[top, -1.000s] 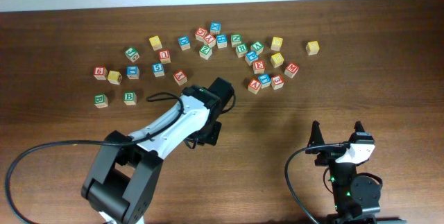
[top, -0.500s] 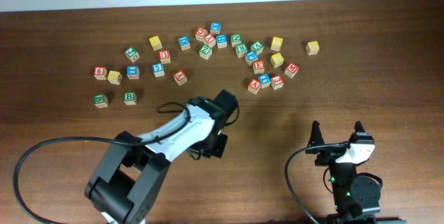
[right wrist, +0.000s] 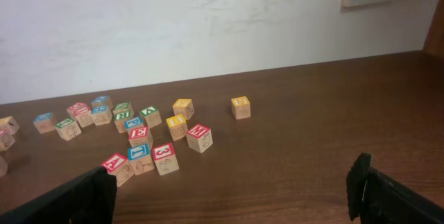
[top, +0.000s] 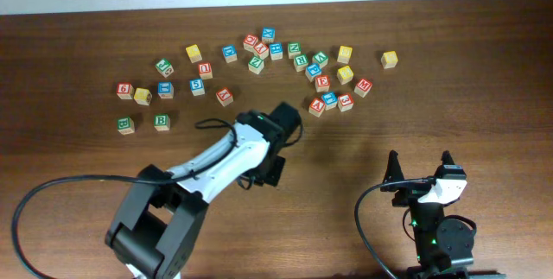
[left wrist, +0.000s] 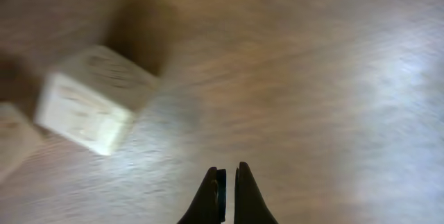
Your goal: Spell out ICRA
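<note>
Table surface [top: 69, 210]: dark brown wood, smooth, so cubes may slide on it.
Left pincer [left wrist: 227, 179]: clenched on nothing, close above bare wood.
Right pincer [top: 420, 162]: spread wide, empty, well apart from all cubes.
Nearest cube [left wrist: 94, 99]: ahead-left of left pincer; blurred, letter unreadable.
Red "A" cube [top: 317, 106]: near, ahead of left pincer, just beside neighbours.
Other ICRA letters: some maybe by left pincer, others among scattered cubes [top: 276, 50] farther ahead; not readable.
Handling: probably light, stiff wood, not fragile; pinch two opposite flat sides.

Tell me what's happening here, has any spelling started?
Spelling seems to have begun: two cubes sit close together by the left gripper, and the other letter cubes lie scattered along the far side of the table. The left gripper is shut and empty over bare wood, close to the cluster with the red A cube. The right gripper sits open, holding nothing.
</note>
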`<control>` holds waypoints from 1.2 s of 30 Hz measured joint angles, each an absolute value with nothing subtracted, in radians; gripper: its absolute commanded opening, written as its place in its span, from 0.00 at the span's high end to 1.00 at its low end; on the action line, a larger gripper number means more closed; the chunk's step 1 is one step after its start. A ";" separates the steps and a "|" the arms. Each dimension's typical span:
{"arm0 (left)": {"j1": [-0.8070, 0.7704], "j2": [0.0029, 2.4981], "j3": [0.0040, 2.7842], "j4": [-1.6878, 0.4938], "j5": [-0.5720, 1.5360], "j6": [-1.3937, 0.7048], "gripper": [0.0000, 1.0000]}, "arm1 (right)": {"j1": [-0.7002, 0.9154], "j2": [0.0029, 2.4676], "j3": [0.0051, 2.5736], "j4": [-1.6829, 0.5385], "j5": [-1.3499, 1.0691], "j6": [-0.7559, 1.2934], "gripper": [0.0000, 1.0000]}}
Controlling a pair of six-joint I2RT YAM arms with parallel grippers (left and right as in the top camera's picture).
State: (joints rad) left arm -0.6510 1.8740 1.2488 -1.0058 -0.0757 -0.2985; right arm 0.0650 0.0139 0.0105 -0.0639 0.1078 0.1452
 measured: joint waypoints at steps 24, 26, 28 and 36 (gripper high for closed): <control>-0.553 1.874 1.249 -0.960 -0.147 -0.271 1.00 | 0.065 0.014 0.010 -0.064 0.108 0.146 0.02; -0.553 1.874 1.249 -0.960 -0.145 -0.258 1.00 | 0.065 0.014 0.010 -0.064 0.108 0.146 0.02; -0.553 1.874 1.250 -0.963 -0.139 -0.245 1.00 | 0.065 0.014 0.010 -0.064 0.108 0.146 0.02; -0.535 1.868 1.294 -0.975 -0.135 -0.227 1.00 | 0.065 0.014 0.010 -0.064 0.108 0.146 0.02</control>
